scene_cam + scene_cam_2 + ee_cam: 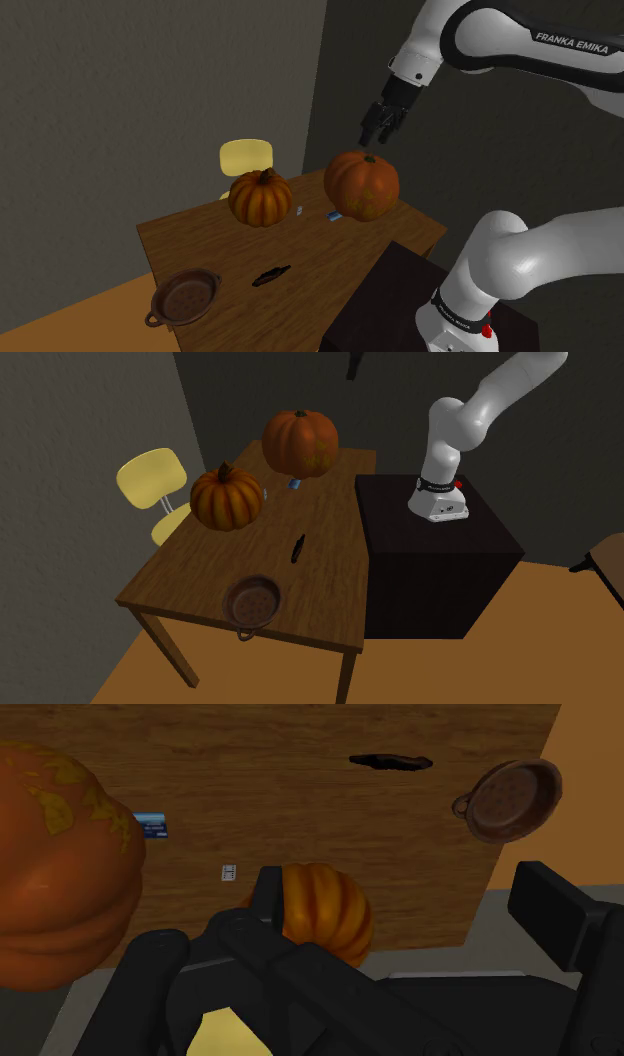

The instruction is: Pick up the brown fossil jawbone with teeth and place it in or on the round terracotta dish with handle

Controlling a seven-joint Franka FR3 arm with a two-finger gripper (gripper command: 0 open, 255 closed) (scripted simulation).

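The fossil jawbone (271, 274) is a small dark sliver lying flat on the wooden table (330, 250), near its front. The round reddish-brown dish with handles (185, 297) sits at the table's corner, to the jawbone's left in the shoulder view. My gripper (375, 135) hangs open and holds nothing. It is high over the large pumpkin (362, 185), far from both objects. From the wrist camera, the jawbone (390, 761) and dish (510, 799) lie far ahead of the gripper (405, 894). Across the room, the jawbone (297, 547) lies mid-table and the dish (252, 602) sits near the front edge.
A smaller pumpkin (261, 197) stands left of the large one. A small blue card (335, 214) and a tiny white item (298, 210) lie between them. A yellow chair (246, 156) stands behind the table. The dark stand (430, 542) adjoins the table's side.
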